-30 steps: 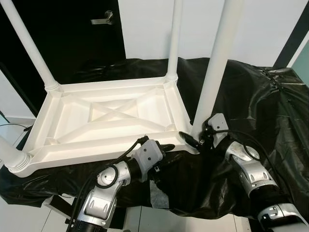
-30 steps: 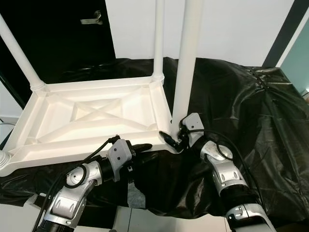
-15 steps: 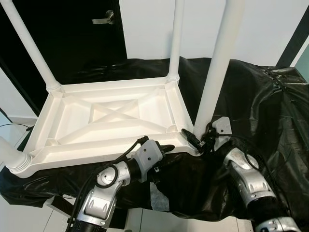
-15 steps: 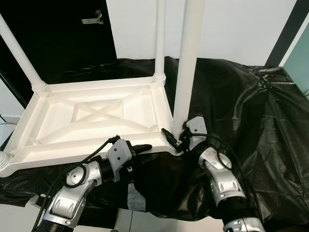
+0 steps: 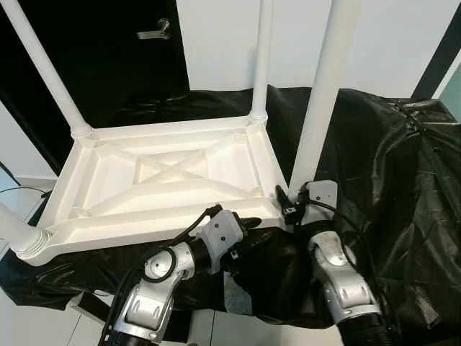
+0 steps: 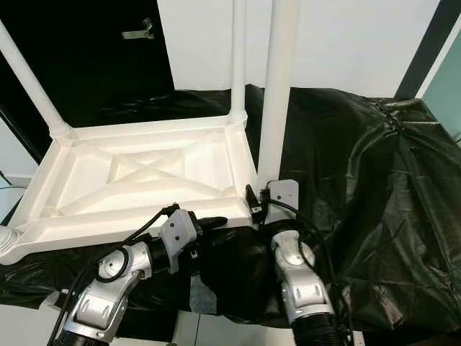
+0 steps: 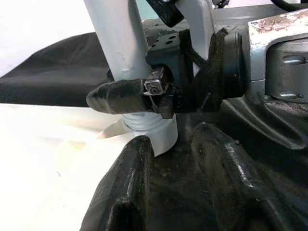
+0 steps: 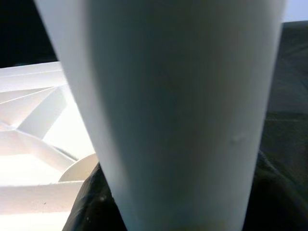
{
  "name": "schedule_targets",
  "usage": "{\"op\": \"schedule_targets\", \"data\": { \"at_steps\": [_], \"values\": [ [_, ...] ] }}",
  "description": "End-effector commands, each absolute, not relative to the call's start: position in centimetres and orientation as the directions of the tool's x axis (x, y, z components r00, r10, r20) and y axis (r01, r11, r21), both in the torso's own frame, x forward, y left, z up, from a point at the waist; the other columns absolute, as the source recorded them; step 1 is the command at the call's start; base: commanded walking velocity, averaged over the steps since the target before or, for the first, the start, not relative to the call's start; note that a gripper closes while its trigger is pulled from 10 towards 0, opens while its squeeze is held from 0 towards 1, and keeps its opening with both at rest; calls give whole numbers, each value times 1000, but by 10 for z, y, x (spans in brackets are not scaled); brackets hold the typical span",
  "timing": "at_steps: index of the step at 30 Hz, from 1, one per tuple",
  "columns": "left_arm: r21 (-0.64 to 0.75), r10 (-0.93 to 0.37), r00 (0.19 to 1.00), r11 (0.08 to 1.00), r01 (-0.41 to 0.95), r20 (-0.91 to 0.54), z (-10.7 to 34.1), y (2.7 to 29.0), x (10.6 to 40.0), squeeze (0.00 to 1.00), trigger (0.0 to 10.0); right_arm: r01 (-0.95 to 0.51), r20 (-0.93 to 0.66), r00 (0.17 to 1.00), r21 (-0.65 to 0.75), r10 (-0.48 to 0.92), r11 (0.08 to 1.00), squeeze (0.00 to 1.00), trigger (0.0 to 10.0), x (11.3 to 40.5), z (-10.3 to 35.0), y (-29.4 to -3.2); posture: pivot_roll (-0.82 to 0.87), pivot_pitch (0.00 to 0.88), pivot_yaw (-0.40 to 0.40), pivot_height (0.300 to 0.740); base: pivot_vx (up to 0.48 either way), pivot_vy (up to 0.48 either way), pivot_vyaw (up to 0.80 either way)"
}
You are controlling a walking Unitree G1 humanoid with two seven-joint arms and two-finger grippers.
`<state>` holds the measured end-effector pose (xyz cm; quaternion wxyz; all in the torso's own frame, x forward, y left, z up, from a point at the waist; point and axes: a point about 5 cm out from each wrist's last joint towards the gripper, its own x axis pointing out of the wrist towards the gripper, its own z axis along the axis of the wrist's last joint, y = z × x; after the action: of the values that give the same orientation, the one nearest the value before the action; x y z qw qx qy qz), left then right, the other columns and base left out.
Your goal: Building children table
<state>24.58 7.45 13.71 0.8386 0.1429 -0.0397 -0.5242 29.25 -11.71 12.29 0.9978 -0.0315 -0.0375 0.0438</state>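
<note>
Four legs stand on the upturned tabletop (image 5: 166,180); the right gripper (image 5: 288,205), clasping the near-right leg (image 5: 317,108), has rotated inward, apparently screwing it home; left gripper (image 5: 245,222) gapes, steadying nearby.

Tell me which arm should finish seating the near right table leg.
Right. The right gripper already sits at the base of that leg; the left gripper rests at the tabletop's near edge.

Head views bright, even, sharp; white tabletop (image 5: 166,180) slightly blown out, black sheet (image 5: 389,166) shows soft sheen. Right wrist view: leg (image 8: 173,110) close-up, blurry. Left wrist foreground soft.
</note>
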Motion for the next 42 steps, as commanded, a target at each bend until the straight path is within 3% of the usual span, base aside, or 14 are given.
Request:
{"op": "schedule_targets", "data": {
  "at_steps": [1,4,5,6,14,15,16,17,30,31,32,34,36,42],
  "values": [
    [284,-862,502,466,838,-68,138,75,247,0,10000,-64,92,993,-87,72,994,0,10000,292,129,-117,47,0,16,740,0,0,0],
    [284,-862,502,466,838,-69,138,75,247,0,10000,-64,103,992,-90,73,994,0,10000,292,132,-119,45,0,15,740,0,0,0],
    [285,-862,503,466,838,-69,138,75,248,0,10000,-70,108,991,-96,80,993,918,10000,292,133,-121,46,0,15,740,0,0,0],
    [287,-861,504,467,837,-69,138,75,248,0,10000,-75,114,990,-105,87,992,1000,10000,291,134,-123,44,0,15,740,0,0,0],
    [288,-860,505,468,835,-67,139,74,249,0,10000,-181,126,972,-152,201,972,1000,10000,284,137,-140,36,0,11,740,0,0,0],
    [287,-861,505,468,836,-66,139,74,249,0,10000,-233,116,960,-161,253,959,871,10000,282,137,-147,35,0,12,740,0,0,0],
    [287,-861,505,468,836,-66,139,74,249,0,10000,-270,109,951,-167,290,948,871,10000,281,137,-151,35,0,12,740,0,0,0],
    [287,-861,505,468,836,-65,139,74,250,0,10000,-328,101,931,-181,350,927,0,10000,280,138,-155,32,0,11,740,0,0,0],
    [293,-859,508,471,832,-61,139,73,253,0,10000,-624,-37,765,-292,643,725,0,10000,305,142,-168,36,0,8,740,0,0,0],
    [295,-860,508,471,832,-60,140,74,254,0,10000,-657,-61,736,-306,674,689,0,9569,312,142,-165,38,0,9,740,0,0,0],
    [294,-860,507,470,832,-59,140,74,254,0,10000,-676,-76,718,-308,691,669,0,4824,314,142,-163,38,0,11,740,0,0,0],
    [294,-860,507,470,832,-59,140,74,254,0,10000,-676,-76,718,-308,691,669,0,4824,314,142,-163,38,0,11,740,0,0,0],
    [296,-862,504,467,833,-60,140,73,254,0,10000,-712,-104,683,-315,723,627,0,0,317,140,-158,43,0,10,740,0,0,0],
    [298,-862,502,464,834,-62,140,74,252,0,10000,-746,-124,649,-294,750,597,0,0,315,133,-158,50,0,10,740,0,0,0]
  ]
}}
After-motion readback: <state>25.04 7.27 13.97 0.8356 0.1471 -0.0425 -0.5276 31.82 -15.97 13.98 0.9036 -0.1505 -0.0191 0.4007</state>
